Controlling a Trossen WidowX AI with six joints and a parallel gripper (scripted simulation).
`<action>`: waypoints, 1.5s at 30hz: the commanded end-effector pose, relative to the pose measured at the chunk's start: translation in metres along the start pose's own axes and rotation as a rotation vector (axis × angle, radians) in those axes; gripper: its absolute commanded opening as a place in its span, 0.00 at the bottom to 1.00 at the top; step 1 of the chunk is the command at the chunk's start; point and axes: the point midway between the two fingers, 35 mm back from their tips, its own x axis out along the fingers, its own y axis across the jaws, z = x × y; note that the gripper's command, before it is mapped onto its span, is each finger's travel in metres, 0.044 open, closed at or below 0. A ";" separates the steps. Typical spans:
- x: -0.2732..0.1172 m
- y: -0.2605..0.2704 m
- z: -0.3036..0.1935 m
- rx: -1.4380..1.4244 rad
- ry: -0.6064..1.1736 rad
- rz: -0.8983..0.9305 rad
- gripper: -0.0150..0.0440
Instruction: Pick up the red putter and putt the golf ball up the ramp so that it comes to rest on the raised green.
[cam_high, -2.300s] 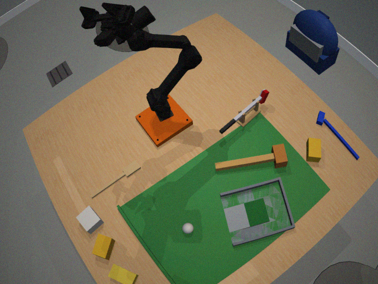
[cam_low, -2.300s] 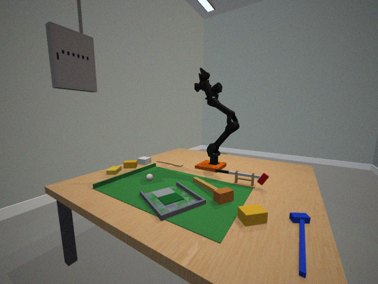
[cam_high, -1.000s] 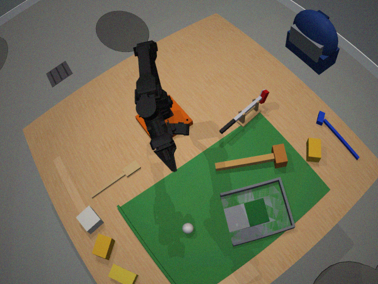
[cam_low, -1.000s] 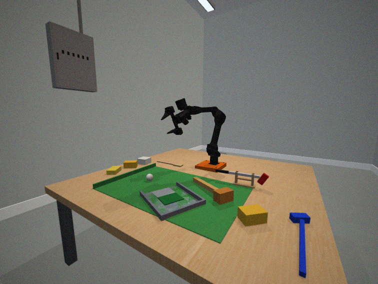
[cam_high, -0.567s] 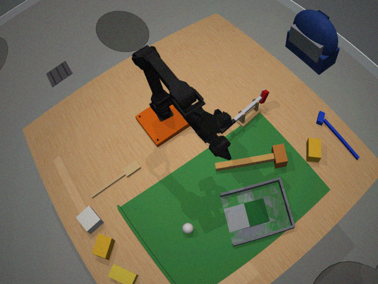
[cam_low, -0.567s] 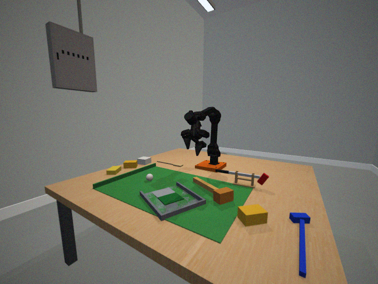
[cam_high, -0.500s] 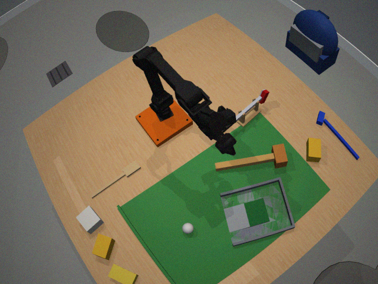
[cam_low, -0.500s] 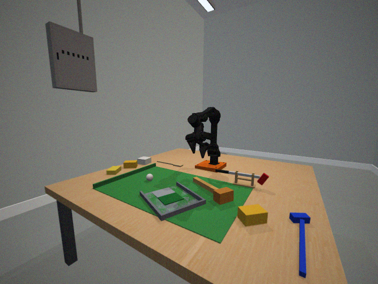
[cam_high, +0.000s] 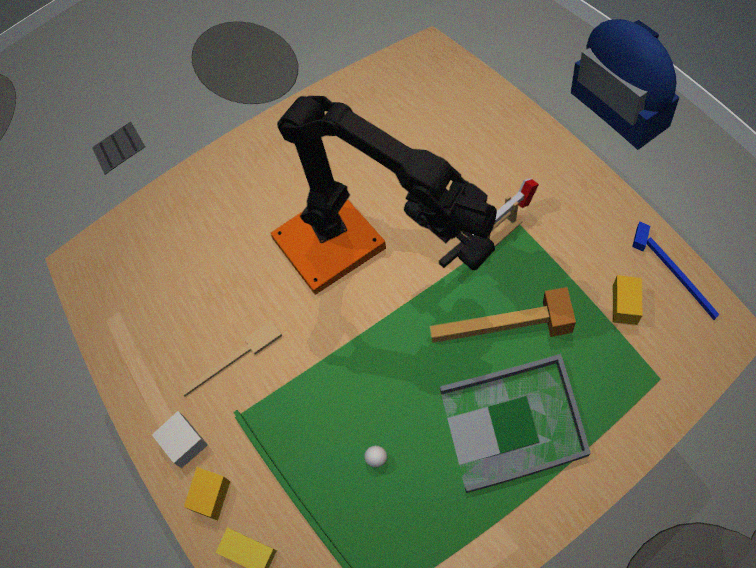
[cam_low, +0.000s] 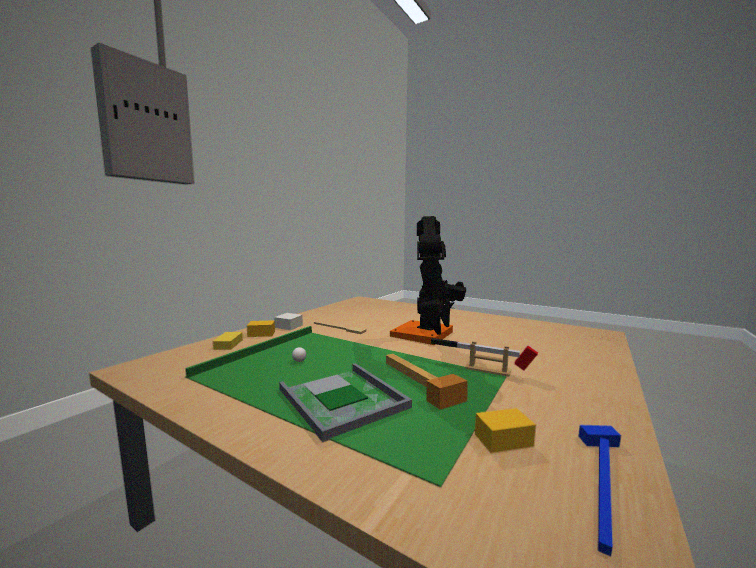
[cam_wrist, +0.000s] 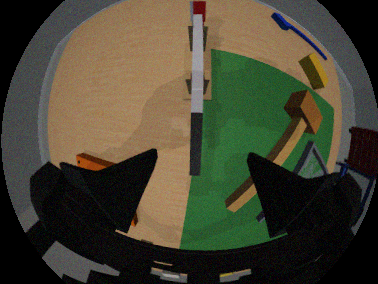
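The red-headed putter rests on a small wooden stand. Its black handle is partly hidden by the arm in the top view. My gripper is open and empty above the handle end. In the wrist view the handle lies between the fingertips, pointing up the picture. The white golf ball sits on the green mat. The pale ramp leads to the raised green inside a grey-walled frame.
A wooden mallet lies on the mat between the putter and the frame. A yellow block and blue putter lie beyond. A white block and yellow blocks stand past the mat's low wall.
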 end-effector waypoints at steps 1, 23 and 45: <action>0.004 0.006 0.002 0.000 0.003 0.025 1.00; 0.048 0.007 -0.012 0.000 0.004 0.025 1.00; 0.067 0.006 -0.017 0.002 0.007 0.021 0.91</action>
